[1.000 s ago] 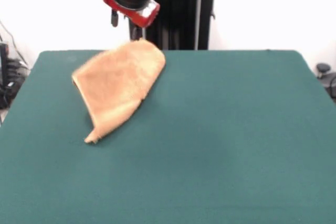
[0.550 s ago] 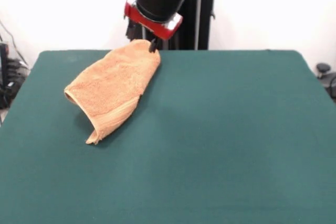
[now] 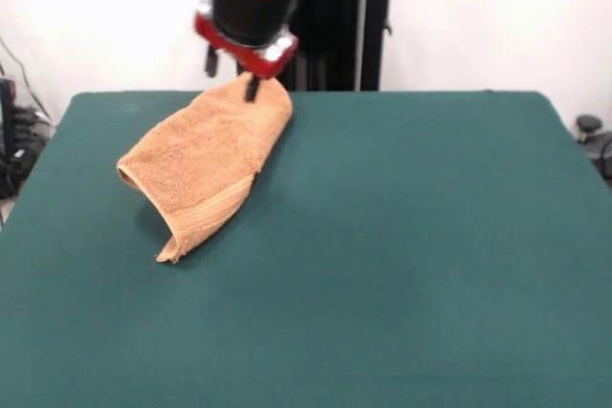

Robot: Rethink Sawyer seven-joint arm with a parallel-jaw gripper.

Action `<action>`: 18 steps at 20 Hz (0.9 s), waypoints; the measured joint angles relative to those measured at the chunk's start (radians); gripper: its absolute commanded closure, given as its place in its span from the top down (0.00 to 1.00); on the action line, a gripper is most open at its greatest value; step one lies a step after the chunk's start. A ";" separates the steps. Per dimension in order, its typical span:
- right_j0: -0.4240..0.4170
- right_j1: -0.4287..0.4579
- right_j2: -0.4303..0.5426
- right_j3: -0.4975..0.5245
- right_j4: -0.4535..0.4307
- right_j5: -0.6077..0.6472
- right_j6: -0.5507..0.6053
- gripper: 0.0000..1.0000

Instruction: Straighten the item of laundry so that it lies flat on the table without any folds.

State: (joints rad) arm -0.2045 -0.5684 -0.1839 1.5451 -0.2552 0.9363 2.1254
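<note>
Filling almost the whole view: the table (image 3: 402, 265), dark green, carrying only one thing. Lying on its far left part, close to the far edge and reaching toward the left edge: the towel (image 3: 206, 164), orange-tan, still folded over on itself. Forming a rounded loop at the left side, with the striped band and hem running down to a narrow tip pointing toward the near edge. Probably lying doubled like this because only one end is being handled, so the rest is just resting where it fell. Not yet flat, so most of the straightening work remaining, by judgement.

Hanging directly above the far end of the towel: the gripper (image 3: 251, 90), under the red and black arm. Showing one dark finger (image 3: 251, 89) touching or nearly touching the cloth at the far corner. Not clamping the cloth but spread apart, since the other finger is visible off to the left. Sitting thus at the top end of the towel, with the folded body stretching away toward the near left.
</note>
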 measured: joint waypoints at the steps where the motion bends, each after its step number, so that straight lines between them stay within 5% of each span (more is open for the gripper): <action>1: -0.027 0.000 0.000 0.013 0.000 -0.034 0.000 1.00; 11: -0.243 0.053 -0.002 0.070 -0.056 -0.299 0.000 1.00; 18: -0.276 0.118 -0.002 0.078 -0.102 -0.351 0.000 1.00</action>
State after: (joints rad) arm -0.4800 -0.4503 -0.1858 1.6229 -0.3568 0.5851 2.1254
